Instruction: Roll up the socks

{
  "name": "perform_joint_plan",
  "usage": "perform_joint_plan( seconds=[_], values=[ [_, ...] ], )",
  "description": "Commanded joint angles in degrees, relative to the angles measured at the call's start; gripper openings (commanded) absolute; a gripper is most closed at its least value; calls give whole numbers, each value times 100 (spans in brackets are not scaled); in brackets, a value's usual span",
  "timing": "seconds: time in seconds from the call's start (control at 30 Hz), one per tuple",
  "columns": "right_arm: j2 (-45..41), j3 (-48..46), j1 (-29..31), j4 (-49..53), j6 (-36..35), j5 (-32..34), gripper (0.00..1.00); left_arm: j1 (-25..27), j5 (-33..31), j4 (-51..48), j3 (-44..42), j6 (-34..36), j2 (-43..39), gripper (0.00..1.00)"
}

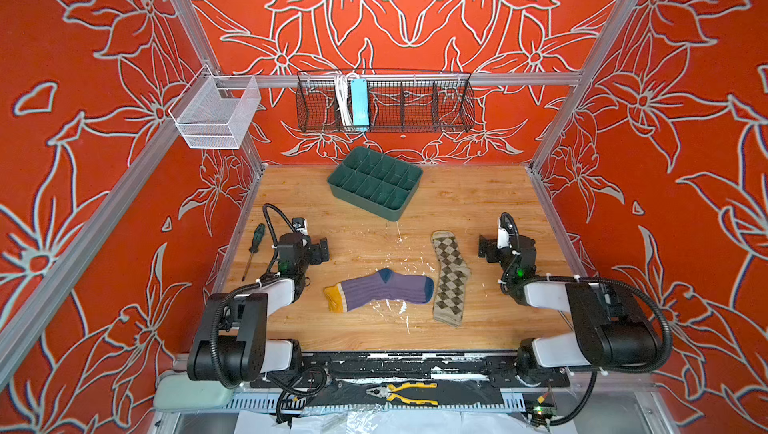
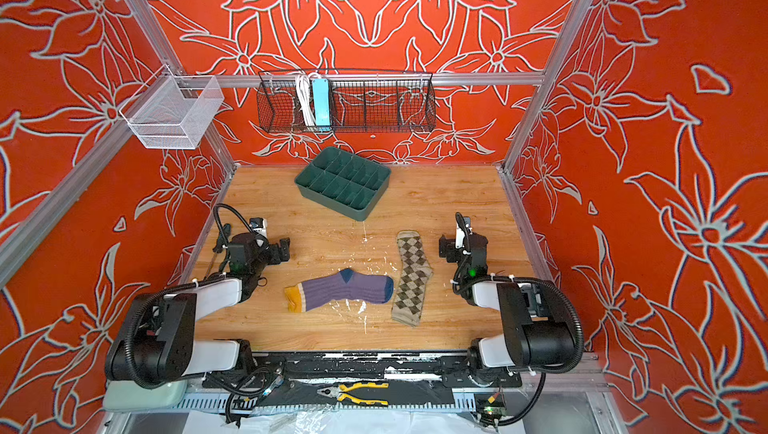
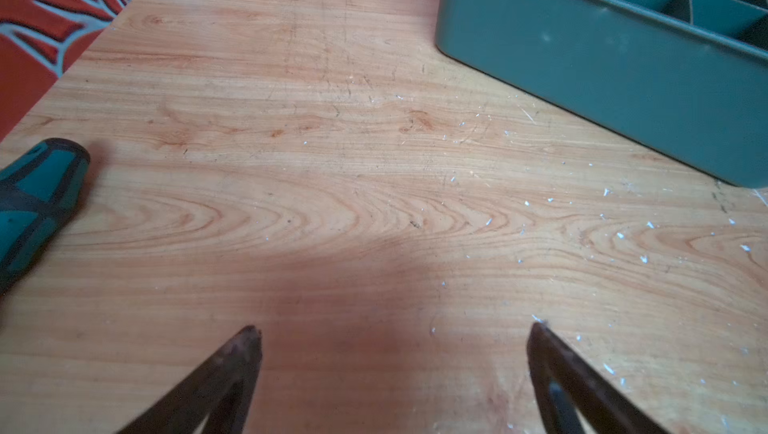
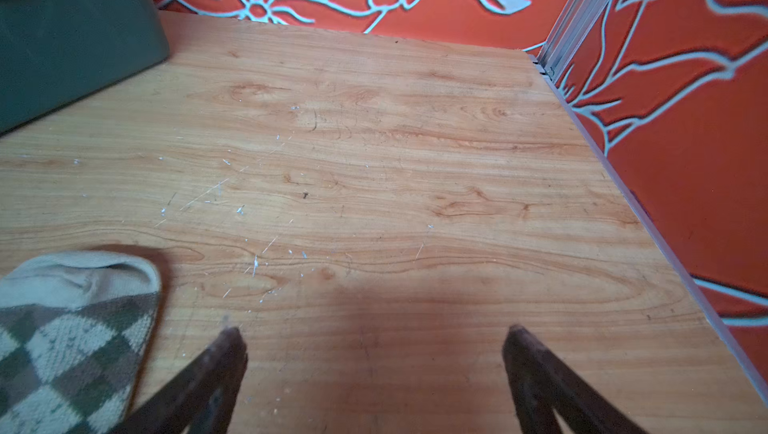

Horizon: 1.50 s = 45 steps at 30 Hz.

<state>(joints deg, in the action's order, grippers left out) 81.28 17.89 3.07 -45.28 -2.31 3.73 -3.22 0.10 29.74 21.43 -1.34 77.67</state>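
Note:
Two socks lie flat and apart on the wooden table. The purple ribbed sock (image 1: 378,290) (image 2: 340,290), with yellow cuff and teal heel and toe, lies crosswise in the middle. To its right the beige argyle sock (image 1: 451,278) (image 2: 411,278) lies lengthwise; one end of it shows in the right wrist view (image 4: 75,328). My left gripper (image 1: 322,250) (image 3: 395,330) hovers open left of and behind the purple sock, over bare wood. On the far side of the argyle sock my right gripper (image 1: 482,246) (image 4: 374,332) is open too, holding nothing.
A green divided tray (image 1: 374,183) (image 3: 582,62) sits at the back centre. A green-handled screwdriver (image 1: 253,249) (image 3: 33,195) lies by the left wall. A black wire basket (image 1: 384,102) and a white mesh basket (image 1: 216,114) hang above. Yellow pliers (image 1: 403,393) rest below the front edge.

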Motion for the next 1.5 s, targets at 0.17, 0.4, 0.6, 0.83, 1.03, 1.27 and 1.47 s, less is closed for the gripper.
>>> perform_joint_plan(
  seconds=[0.17, 0.4, 0.6, 0.83, 1.03, 1.27, 1.47],
  values=[
    [-33, 98, -26, 36, 72, 40, 98, -26, -10, 164, 68, -24, -32, 97],
    [-24, 99, -28, 36, 72, 43, 98, -27, -1, 161, 64, -24, -28, 97],
    [-41, 84, -26, 28, 72, 49, 98, -26, -1, 154, 73, -24, -20, 97],
    [-1440, 575, -31, 1829, 316, 464, 98, -28, -119, -1296, 701, -62, -723, 97],
    [-3042, 1496, -35, 4327, 3536, 612, 98, -21, 488, -2483, 1535, -1574, -1707, 97],
    [-3582, 1878, -35, 5779, 3526, -695, 90, -18, 2897, -1831, 1383, -4611, -1680, 97],
    [-2748, 3286, 80, 8759, 3019, -1178, 87, 532, 3210, -2704, 1434, -5208, -1764, 97]
  ],
)
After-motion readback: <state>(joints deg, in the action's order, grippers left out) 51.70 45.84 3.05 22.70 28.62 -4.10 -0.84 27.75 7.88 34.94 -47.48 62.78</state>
